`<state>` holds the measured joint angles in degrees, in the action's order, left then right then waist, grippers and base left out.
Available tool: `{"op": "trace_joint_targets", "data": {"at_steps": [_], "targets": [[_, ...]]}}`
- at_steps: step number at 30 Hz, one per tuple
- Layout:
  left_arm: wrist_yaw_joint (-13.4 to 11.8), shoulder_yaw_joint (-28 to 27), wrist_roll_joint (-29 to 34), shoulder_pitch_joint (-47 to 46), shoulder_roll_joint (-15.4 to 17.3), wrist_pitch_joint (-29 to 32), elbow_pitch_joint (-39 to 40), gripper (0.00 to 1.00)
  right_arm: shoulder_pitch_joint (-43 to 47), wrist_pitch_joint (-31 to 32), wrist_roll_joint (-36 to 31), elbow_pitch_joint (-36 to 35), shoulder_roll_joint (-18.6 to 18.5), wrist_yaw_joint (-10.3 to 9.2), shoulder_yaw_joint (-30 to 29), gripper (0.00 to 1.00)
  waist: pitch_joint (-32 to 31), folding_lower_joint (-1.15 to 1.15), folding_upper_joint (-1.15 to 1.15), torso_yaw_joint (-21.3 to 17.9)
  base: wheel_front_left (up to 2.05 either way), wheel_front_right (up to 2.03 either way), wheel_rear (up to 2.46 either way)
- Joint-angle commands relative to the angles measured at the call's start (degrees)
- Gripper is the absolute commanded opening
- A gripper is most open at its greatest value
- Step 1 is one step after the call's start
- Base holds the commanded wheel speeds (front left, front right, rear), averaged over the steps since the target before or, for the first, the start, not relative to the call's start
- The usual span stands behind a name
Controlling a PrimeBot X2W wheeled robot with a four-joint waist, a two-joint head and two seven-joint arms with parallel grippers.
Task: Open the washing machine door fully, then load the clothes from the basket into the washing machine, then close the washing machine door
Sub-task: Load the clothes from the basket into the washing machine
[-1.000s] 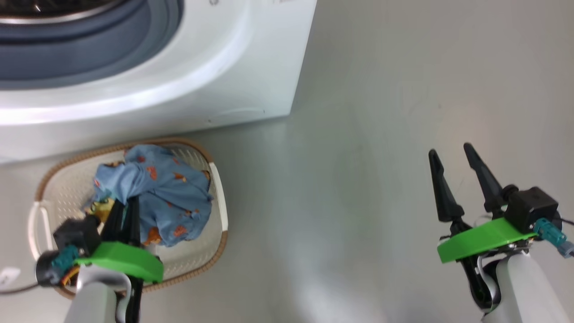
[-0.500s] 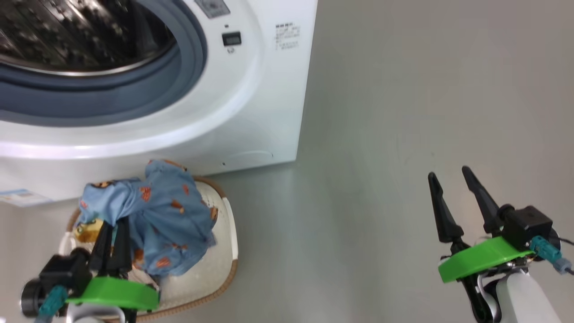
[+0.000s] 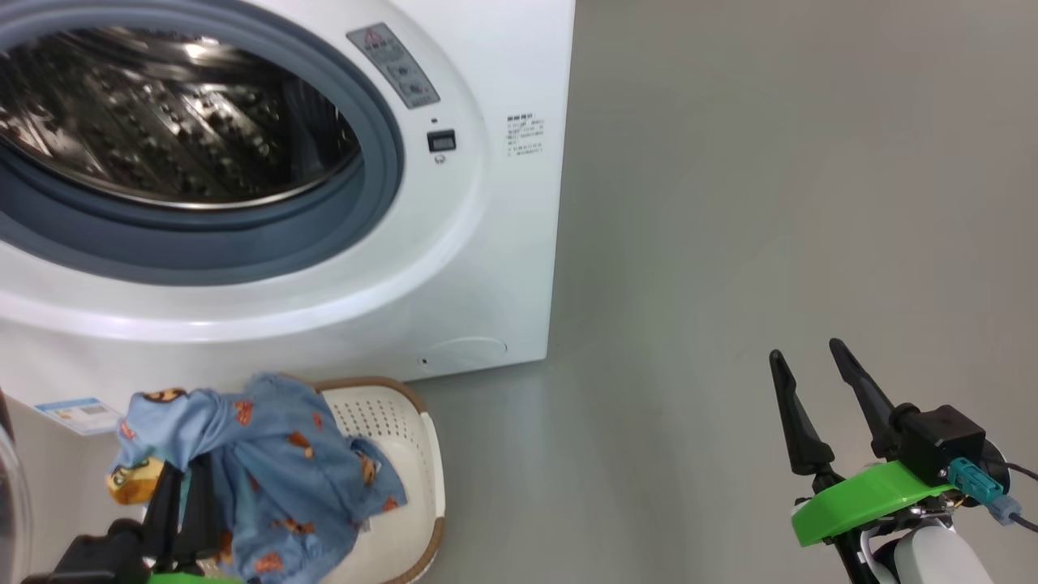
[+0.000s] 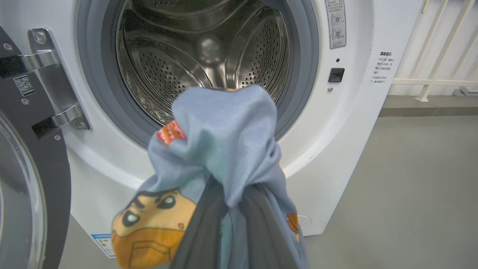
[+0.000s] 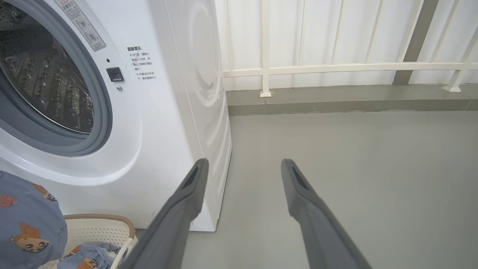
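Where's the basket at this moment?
The basket sits at the head view's lower left, on the floor close before the washing machine, partly hidden by the clothes in the left gripper.

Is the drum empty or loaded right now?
Empty: the drum shows bare steel; the clothes hang outside it in the left end effector.

The washing machine [image 3: 503,243] is white, with a grey-blue rubber seal [image 3: 381,186] ringing a shiny steel drum [image 4: 209,48] dotted with small holes, and its door [image 4: 56,179] is glossy black with a silver hinge [image 4: 56,86]. The clothes [image 3: 276,478] are light blue, printed with orange-brown cartoon figures, one large face in yellow-orange. The basket [image 3: 397,426] is cream with rows of tiny holes and a brown woven rim, the floor [image 3: 730,203] plain grey, and the right tool [image 3: 804,350] black on a bright green plate [image 3: 868,499].
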<state>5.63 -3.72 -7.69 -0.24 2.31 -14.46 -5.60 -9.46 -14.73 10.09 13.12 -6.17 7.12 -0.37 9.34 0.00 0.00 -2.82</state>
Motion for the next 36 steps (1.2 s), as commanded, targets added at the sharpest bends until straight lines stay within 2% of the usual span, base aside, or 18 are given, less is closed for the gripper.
{"op": "trace_joint_targets", "data": {"at_steps": [1, 20, 30, 36], "targets": [[-0.41, -2.11, 0.67, -0.35, 0.68, -0.53, 1.88, 0.0, 0.09, -0.27, -0.74, -1.25, -0.33, 0.36, 1.51, 1.0, -1.48, 0.0, 0.0, 0.21, 0.0, 0.0, 0.0], [-2.38, -2.39, 0.69, 6.83, 0.57, -0.53, 5.98, 0.0, 3.35, -0.27, -1.28, -1.31, -0.23, 0.36, 1.33, 1.0, -6.09, 0.0, 0.0, 1.47, 0.0, 0.0, 0.0], [-2.84, -0.94, -0.08, 5.15, 0.57, -0.53, 5.41, 0.0, 3.35, -0.27, -0.81, -1.15, 0.11, 0.36, 1.34, 1.0, -4.85, 0.0, 0.0, 1.26, 0.0, 0.0, 0.0], [-3.4, 0.23, -1.07, 0.61, 0.57, -0.53, 4.79, 0.0, 2.95, -0.27, -0.45, -1.48, 0.02, 0.36, 1.13, 1.0, -2.99, 0.0, 0.0, 1.07, 0.0, 0.0, 0.0]]}}
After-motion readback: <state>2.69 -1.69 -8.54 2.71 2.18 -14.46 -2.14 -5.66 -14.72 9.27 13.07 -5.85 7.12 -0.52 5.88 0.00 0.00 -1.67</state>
